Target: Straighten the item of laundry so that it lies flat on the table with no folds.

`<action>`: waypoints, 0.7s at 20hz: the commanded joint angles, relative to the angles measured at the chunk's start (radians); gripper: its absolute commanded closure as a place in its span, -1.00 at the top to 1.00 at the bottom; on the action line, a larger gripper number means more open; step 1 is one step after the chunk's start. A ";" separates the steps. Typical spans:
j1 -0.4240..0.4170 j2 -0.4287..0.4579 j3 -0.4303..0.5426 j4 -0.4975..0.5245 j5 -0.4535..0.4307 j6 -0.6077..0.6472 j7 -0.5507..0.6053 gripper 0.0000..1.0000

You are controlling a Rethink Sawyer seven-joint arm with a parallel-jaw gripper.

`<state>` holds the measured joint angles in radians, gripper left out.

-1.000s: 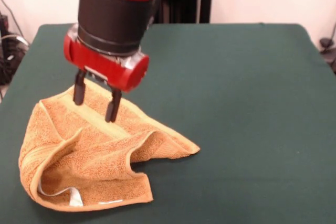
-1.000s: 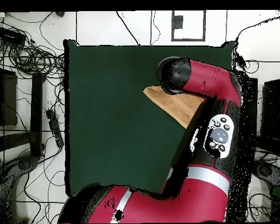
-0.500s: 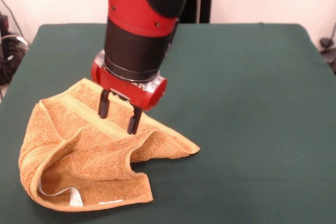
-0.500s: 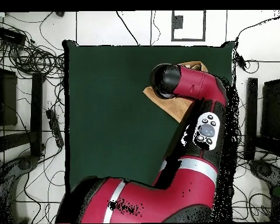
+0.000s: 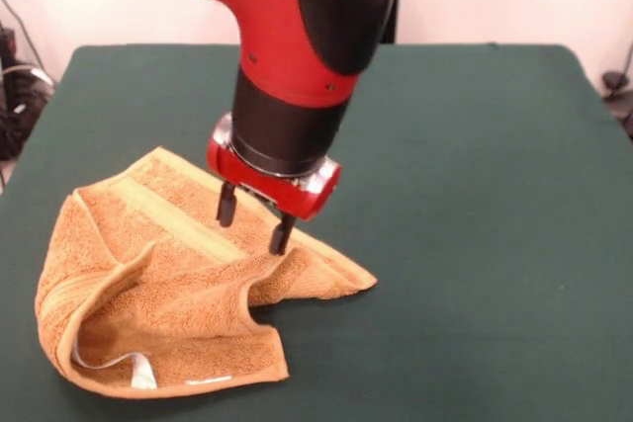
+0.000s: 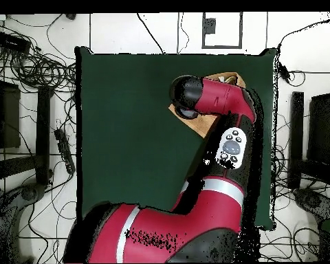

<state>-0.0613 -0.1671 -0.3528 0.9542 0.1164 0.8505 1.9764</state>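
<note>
Orange-tan terry cloth, the towel (image 5: 168,284) lies crumpled at the lower left of the front view on the dark green table (image 5: 475,195). Its near edge is rolled over into a loose fold, so that a raised loop of cloth stands open toward the bottom of the frame, and a pointed corner reaches out to the right, toward the frame's middle. A flat woven band runs diagonally across the upper layer, and a white label (image 5: 143,375) shows at the bottom edge, inside the fold.

The red and black arm comes down from the top of the frame, and its gripper (image 5: 254,223) hangs just over the towel's upper right part. The two dark fingers (image 5: 226,207) are parted with a clear gap between them, nothing held, their tips close above the cloth near the ridge of the fold.

In the overhead view the arm covers most of the towel (image 6: 210,124); only slivers of it show in the table's (image 6: 126,137) upper right part.
</note>
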 commanded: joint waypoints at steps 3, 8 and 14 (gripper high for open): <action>0.000 0.160 0.046 -0.248 0.003 0.406 0.111 1.00; -0.031 0.236 0.048 -0.379 -0.012 0.401 0.071 1.00; -0.028 0.209 0.077 -0.308 -0.011 0.275 0.079 1.00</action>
<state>-0.1032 0.0279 -0.3661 0.6657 0.1079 1.1830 1.9764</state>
